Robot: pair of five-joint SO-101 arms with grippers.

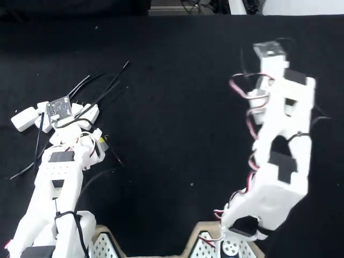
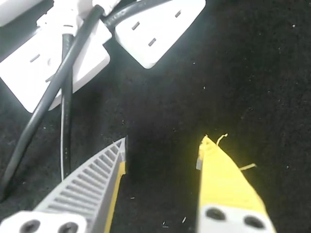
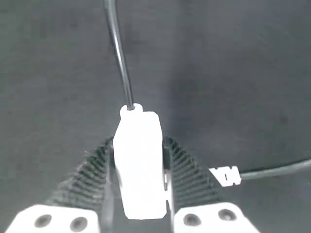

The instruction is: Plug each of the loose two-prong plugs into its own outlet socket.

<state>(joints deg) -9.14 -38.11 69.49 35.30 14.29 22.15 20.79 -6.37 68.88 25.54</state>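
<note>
White rectangular plastic outlet socket is sitting clenched in the right end effector [image 3: 139, 145], well apart from white outlet sockets [image 2: 155, 26] near the released left end effector [image 2: 163, 145]. Carrying seems the step in hand; next, a loose plug's prongs are needing alignment with the held socket.

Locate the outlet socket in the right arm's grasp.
Right wrist view: the white outlet socket is clamped in the right tool over the black cloth, a smaller plug nearby.

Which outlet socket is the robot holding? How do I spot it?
Find the black table, then the right arm raised over it. Its gripper pinches a white outlet socket with a black cord. The smaller plug beside it lies loose, ungripped.
</note>
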